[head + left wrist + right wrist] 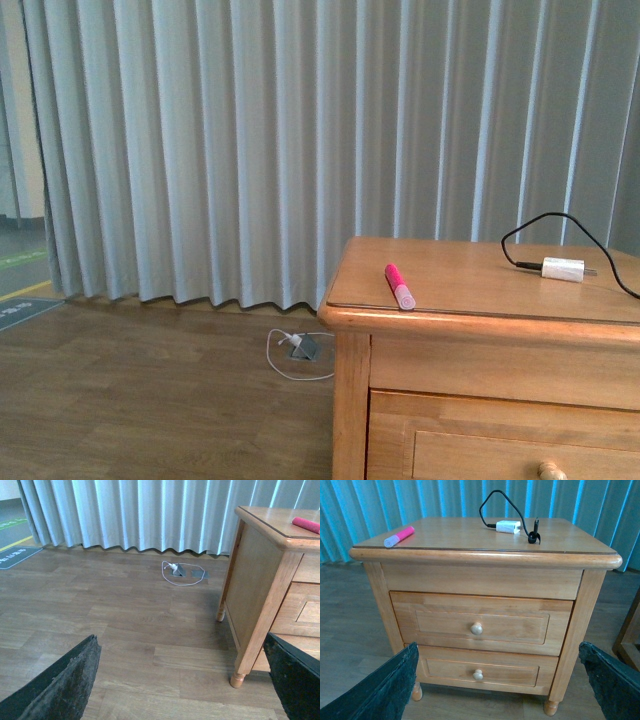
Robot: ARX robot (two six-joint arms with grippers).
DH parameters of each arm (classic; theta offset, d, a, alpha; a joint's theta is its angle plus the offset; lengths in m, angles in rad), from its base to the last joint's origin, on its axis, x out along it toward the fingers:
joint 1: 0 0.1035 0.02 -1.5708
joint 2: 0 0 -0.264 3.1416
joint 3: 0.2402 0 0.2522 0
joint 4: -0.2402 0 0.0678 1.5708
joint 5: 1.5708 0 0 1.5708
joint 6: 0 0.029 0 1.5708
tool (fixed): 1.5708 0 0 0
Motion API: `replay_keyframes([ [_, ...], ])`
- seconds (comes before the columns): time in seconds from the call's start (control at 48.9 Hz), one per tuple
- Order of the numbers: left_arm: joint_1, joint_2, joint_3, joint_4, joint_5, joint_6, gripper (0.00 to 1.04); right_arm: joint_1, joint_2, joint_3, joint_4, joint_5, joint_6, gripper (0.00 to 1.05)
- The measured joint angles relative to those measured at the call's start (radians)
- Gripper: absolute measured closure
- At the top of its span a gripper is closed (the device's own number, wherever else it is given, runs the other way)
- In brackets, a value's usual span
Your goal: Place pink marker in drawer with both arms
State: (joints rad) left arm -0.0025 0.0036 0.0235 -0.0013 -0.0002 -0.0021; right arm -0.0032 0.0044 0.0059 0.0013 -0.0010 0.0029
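- We found the pink marker (400, 286) lying flat on top of the cabinet (352, 400), near its front left corner, with the pale cap end toward the front edge.
- The top drawer (520, 625) was pushed fully in, with its round knob (476, 628) in the middle (same for the lower drawer (510, 671)).
- The left gripper (180, 645) hung above the wood floor (100, 605), off the cabinet's left side, fingers spread wide with nothing in them.
- The right gripper (497, 650) faced the cabinet's front, also spread wide and empty, clear of both knobs.
- A white charger plug (562, 268) with a black cable (530, 228) sat on the right of the top, well apart from the marker.
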Motion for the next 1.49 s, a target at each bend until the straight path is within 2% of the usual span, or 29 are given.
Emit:
replay_keyframes([
  [0.756,0.000,0.000,0.000,0.000,0.000,0.000,0.06,0.000,0.001,0.000,-0.001,0.001,0.001,0.08],
  [0.858,0.000,0.000,0.000,0.000,0.000,0.000,0.06,0.045,0.126,0.064,-0.158,0.063,0.056,0.08],
  [0.899,0.000,0.000,0.000,0.000,0.000,0.000,0.06,0.061,0.192,0.072,-0.146,0.063,0.072,0.08],
  [0.981,0.000,0.000,0.000,0.000,0.000,0.000,0.06,0.087,0.319,0.080,-0.049,0.076,0.074,0.08],
  [1.144,0.000,0.000,0.000,0.000,0.000,0.000,0.06,0.106,0.732,0.154,0.315,0.074,0.095,0.08],
  [1.287,0.000,0.000,0.000,0.000,0.000,0.000,0.06,0.134,1.116,0.267,0.565,0.098,0.107,0.08],
  [1.492,0.000,0.000,0.000,0.000,0.000,0.000,0.06,0.172,1.550,0.462,0.726,0.149,0.118,0.08],
])
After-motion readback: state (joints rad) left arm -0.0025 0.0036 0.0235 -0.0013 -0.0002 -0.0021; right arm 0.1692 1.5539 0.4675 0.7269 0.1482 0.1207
